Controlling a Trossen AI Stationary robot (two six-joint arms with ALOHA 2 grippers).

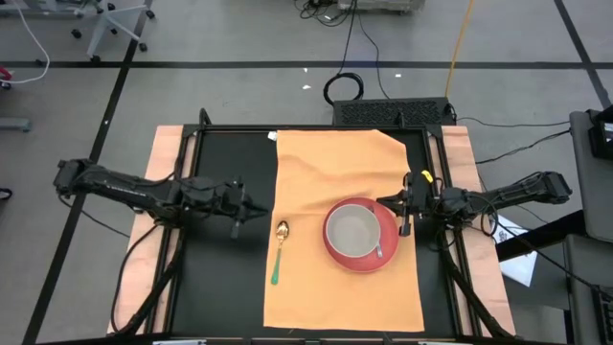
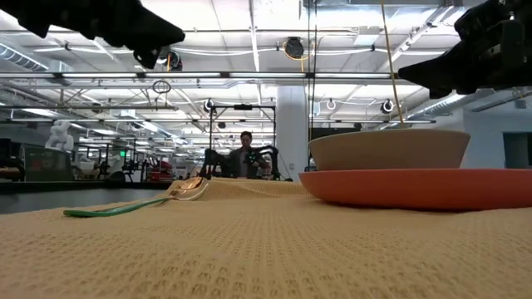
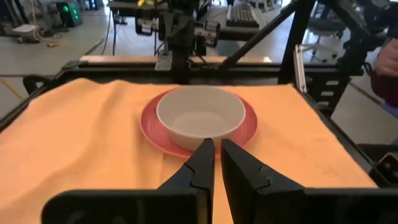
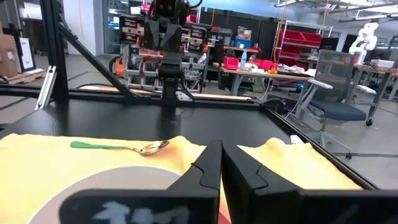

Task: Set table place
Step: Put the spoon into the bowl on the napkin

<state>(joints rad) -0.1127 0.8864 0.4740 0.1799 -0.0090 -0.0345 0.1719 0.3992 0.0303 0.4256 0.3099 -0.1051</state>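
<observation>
- Orange-tan mat (image 1: pixel 340 230) lies mid-table between my grippers, long axis running front to back.
- Left gripper (image 1: pixel 251 208), jaws pressed together, hovers off its edge.
- Right gripper (image 1: pixel 403 213), jaws together, sits nearer, at the red plate's (image 1: pixel 383 251) rim.

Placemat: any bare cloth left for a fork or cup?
The placemat is bare on its far half, above the red plate and bowl, and on its near strip. Between the green-handled spoon and plate it is tight.
</observation>
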